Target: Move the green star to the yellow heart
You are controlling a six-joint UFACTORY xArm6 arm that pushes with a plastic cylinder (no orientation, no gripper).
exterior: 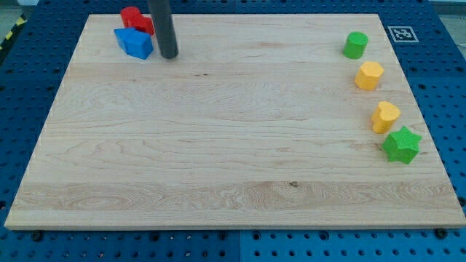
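Green star: lies flat on the wooden board, near the view's right edge and below mid-height. Its points spread evenly, so no long axis can be made out; one point faces roughly the view's top, toward the neighbouring block.

Yellow heart: just up and to the view's left of the green star, touching it or very nearly so; whether a gap remains cannot be told. Its longer dimension runs roughly up and down the view.

Yellow block: shape roughly hexagonal, further up the right side, apart from the heart.

Green cylinder: upright, uppermost of the right-hand column, near the board's top right corner.

Blue block: angular, exact shape unclear, at the view's top left.

Red block: directly behind the blue block, touching it; shape not clear, partly hidden by the rod.

My tip: resting on the board just to the view's right of the blue block, well apart from the star and heart. The rod carries no jaws and holds nothing.

Surround: blue perforated table on all sides of the board.
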